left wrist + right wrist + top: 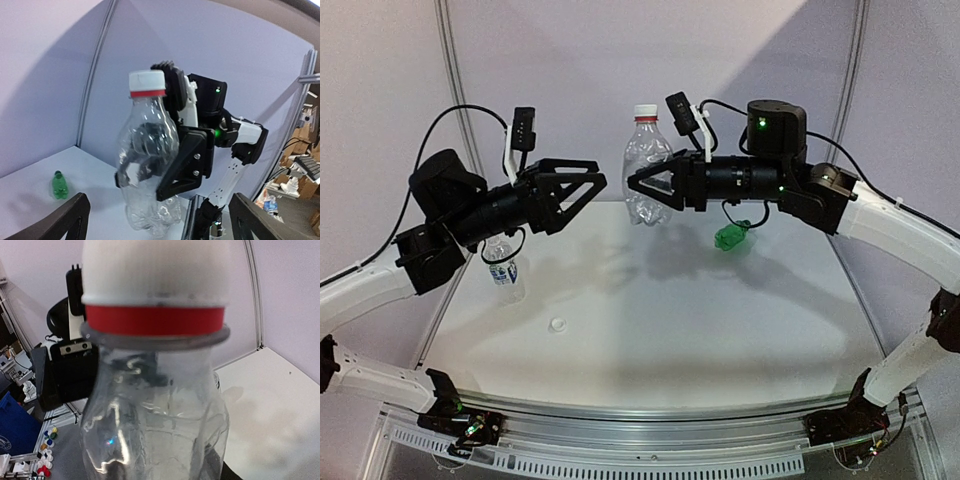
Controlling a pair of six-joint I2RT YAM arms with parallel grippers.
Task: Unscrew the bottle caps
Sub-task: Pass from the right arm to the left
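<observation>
A pale, glossy flat table top (pixel 670 320) with a metal rail (pixel 650 440) along its near edge carries the loose things. Below and behind my left fingers (pixel 575 168), under that arm, a small clear plastic bottle with a blue-white label (pixel 503 268) stands upright on it. Lower down from those fingers, toward the near edge, a small round white plastic cap (pixel 557 324) lies loose on the bare surface, near that bottle but not touching it. Just behind and beneath my right fingers (pixel 655 170), a small green plastic bottle (pixel 732 237) lies on its side. Between my right fingers is a clear unlabelled plastic bottle (pixel 645 150). Its base hangs well clear of the top.
</observation>
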